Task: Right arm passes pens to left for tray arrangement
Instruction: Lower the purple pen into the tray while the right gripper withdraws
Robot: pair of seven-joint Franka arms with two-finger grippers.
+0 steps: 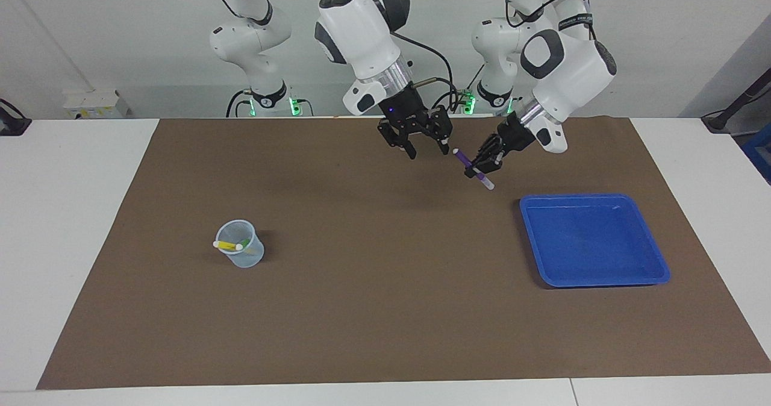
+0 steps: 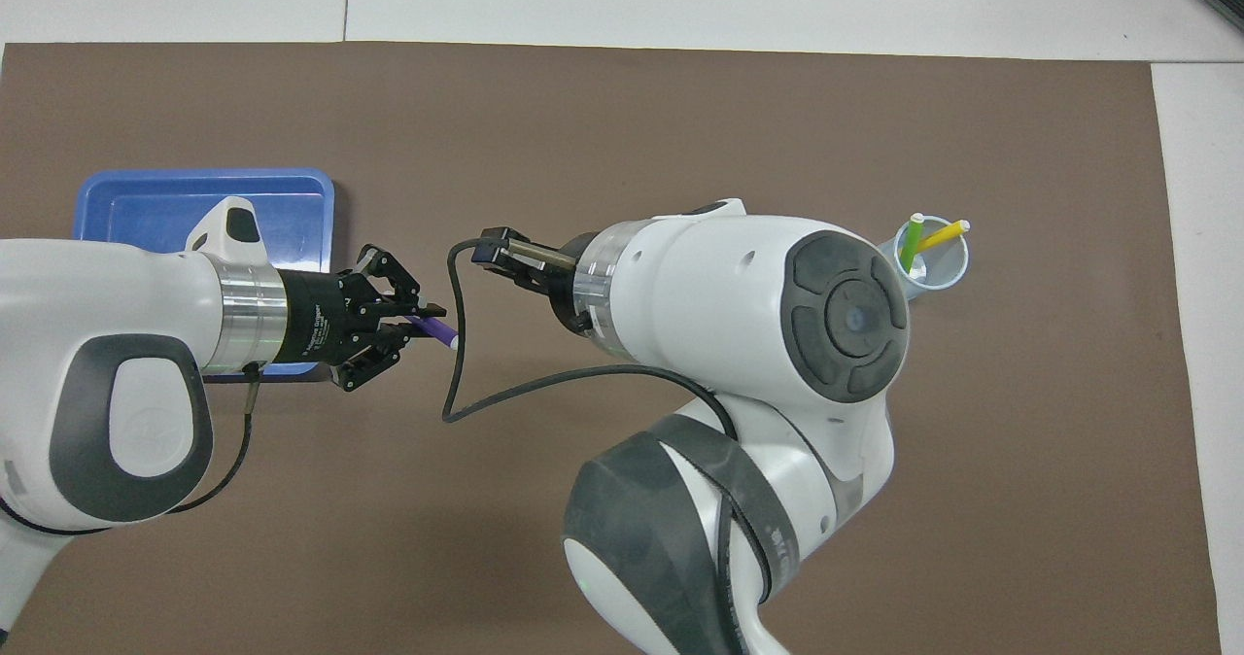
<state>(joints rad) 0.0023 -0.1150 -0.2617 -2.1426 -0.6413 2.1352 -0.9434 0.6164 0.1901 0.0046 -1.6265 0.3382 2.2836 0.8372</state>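
My left gripper (image 1: 477,167) (image 2: 400,321) is shut on the purple pen (image 1: 464,158) (image 2: 434,327) and holds it slanted in the air over the mat, beside the blue tray (image 1: 593,197) (image 2: 194,176). The pen's pale cap end points down toward the tray. A short way off, my right gripper (image 1: 429,152) hangs open over the mat with nothing between its fingers; in the overhead view it shows at the end of its arm. The yellow pen (image 1: 227,246) (image 2: 941,238) and the green pen (image 1: 246,241) (image 2: 912,243) stand in a small translucent cup (image 1: 242,254) (image 2: 935,268) toward the right arm's end.
A brown mat (image 1: 373,309) covers most of the white table. The tray holds nothing. A black cable (image 2: 457,383) loops down from the right arm's wrist between the two grippers.
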